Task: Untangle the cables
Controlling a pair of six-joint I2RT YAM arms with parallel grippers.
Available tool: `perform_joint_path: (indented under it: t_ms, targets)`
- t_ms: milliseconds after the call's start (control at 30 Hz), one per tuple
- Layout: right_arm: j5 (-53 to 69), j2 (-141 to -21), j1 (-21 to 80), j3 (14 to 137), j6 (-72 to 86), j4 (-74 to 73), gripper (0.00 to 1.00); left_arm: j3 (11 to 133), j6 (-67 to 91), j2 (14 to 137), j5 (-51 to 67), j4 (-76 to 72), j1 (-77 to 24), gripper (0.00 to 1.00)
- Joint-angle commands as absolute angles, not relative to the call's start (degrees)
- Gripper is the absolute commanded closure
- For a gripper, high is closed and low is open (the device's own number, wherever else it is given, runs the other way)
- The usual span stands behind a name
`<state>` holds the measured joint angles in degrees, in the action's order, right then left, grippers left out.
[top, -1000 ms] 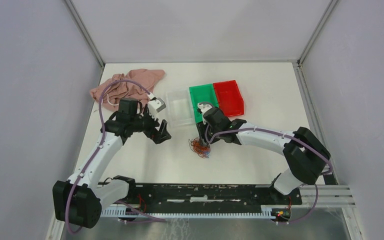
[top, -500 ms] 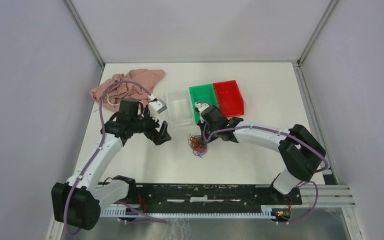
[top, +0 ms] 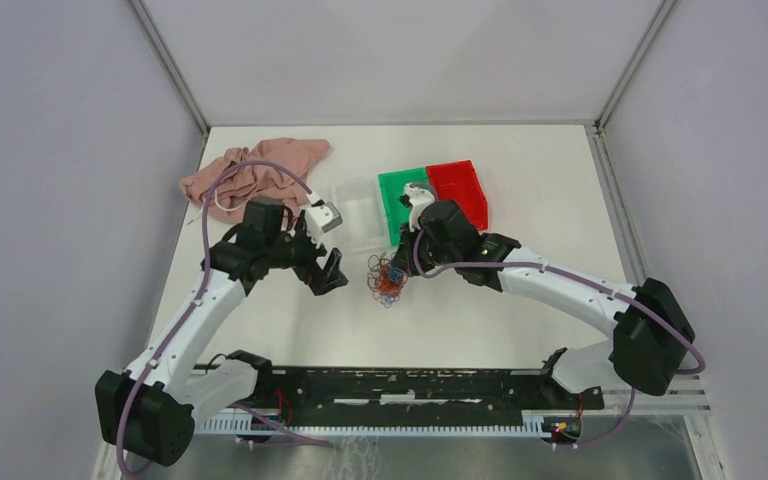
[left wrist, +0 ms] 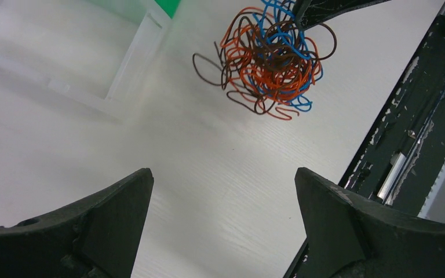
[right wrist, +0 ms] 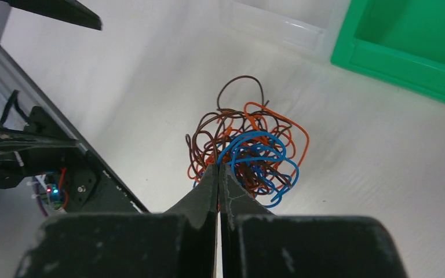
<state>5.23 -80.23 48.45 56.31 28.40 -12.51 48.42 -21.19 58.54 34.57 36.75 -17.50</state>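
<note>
Seen from the top external camera, the left gripper (top: 327, 278) stands with its jaws spread wide and holds nothing. The cables (top: 387, 279), a wad of thin curly wires in orange-red, blue and dark brown, sit just off its fingertips and do not touch them. The right gripper (top: 406, 264) meets the wad from the opposite side, so the wad lies between the two grippers over the white table (top: 540, 160). Behind the right gripper stand a green bin (top: 397, 192) and a red bin (top: 457, 190), side by side. A clear bin (top: 355, 215) sits beyond the gap between the grippers, and a pink cloth (top: 260, 168) lies well behind the left gripper. In the left wrist view, both black fingers (top: 312, 283) frame bare table with nothing between them. The wad is ahead of them and toward the right finger, with the dark tip of the right gripper entering it at its far edge. A black rail (left wrist: 423, 104) runs along the right side of this view. In the right wrist view, the right gripper's fingers (right wrist: 204, 197) are pressed fully together, pinching strands at the near edge of the wad, which bulges directly ahead of the tips. The wad hangs clear of the table.
</note>
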Motion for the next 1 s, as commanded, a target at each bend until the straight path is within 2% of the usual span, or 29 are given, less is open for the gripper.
perform_joint_path:
  t_ms: [0, 200, 467, 767, 867, 967]
  targets:
    - [10.1, -78.1, 49.5, 58.2, 31.9, -7.3, 1.00, 51.1, -22.3, 58.3, 35.5, 36.2, -20.0, 0.00]
    - [12.8, -77.8, 50.4, 59.2, 33.8, -5.4, 1.00, 52.6, -20.0, 60.3, 36.2, 36.1, -23.1, 0.09]
    - [15.4, -78.8, 51.9, 58.5, 35.7, -2.3, 1.00, 54.0, -17.2, 62.9, 40.4, 34.9, -23.2, 0.31]
    - [14.2, -79.1, 53.7, 58.2, 38.3, 1.1, 1.00, 53.3, -15.2, 65.0, 41.9, 32.5, -23.1, 0.42]
    - [14.0, -79.4, 54.3, 58.6, 38.3, 1.3, 1.00, 53.2, -14.1, 65.8, 42.6, 32.0, -23.2, 0.50]
    - [13.8, -79.3, 54.4, 58.4, 38.3, 0.8, 1.00, 53.0, -14.5, 66.1, 42.0, 31.6, -23.2, 0.66]
